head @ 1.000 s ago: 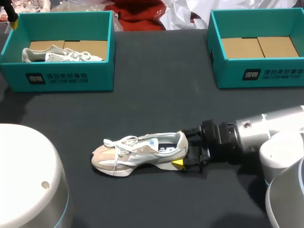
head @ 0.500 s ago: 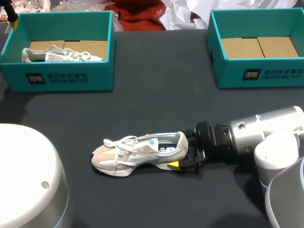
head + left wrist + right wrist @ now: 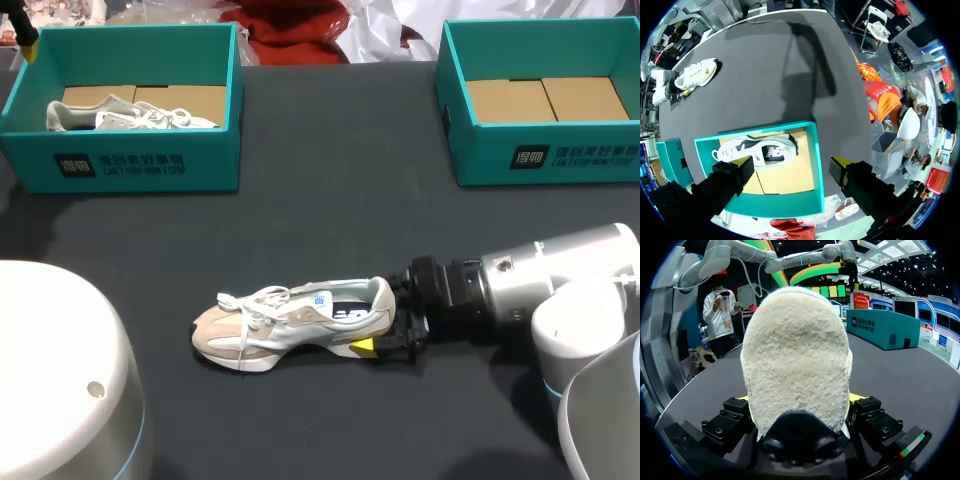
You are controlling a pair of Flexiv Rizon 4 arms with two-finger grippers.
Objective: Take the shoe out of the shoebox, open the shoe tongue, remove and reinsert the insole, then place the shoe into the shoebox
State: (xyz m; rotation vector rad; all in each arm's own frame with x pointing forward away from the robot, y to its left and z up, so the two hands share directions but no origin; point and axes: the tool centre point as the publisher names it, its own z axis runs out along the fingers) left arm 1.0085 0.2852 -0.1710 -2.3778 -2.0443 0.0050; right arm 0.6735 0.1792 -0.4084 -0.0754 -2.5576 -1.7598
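A beige and white shoe [image 3: 290, 322] stands upright on the black table, toe to the left. My right gripper [image 3: 385, 318] is at its heel, open, one yellow tip by the sole and the other finger past the collar. In the right wrist view the fuzzy heel [image 3: 795, 355] fills the space between the fingers of the right gripper [image 3: 799, 399]. My left gripper [image 3: 790, 167] hangs open high above the left teal shoebox [image 3: 817, 165], which holds a second white shoe [image 3: 757, 150]. From there the beige shoe [image 3: 695, 74] shows far off.
The left shoebox [image 3: 120, 170] stands at the back left with the second shoe [image 3: 130, 115] inside. A second teal shoebox [image 3: 545, 155], cardboard showing inside, stands at the back right. My left arm's white base [image 3: 60, 380] fills the front left corner.
My right arm has slid a little to the left, bringing its fingers further around the shoe's heel. The shoe and the left arm have stayed put.
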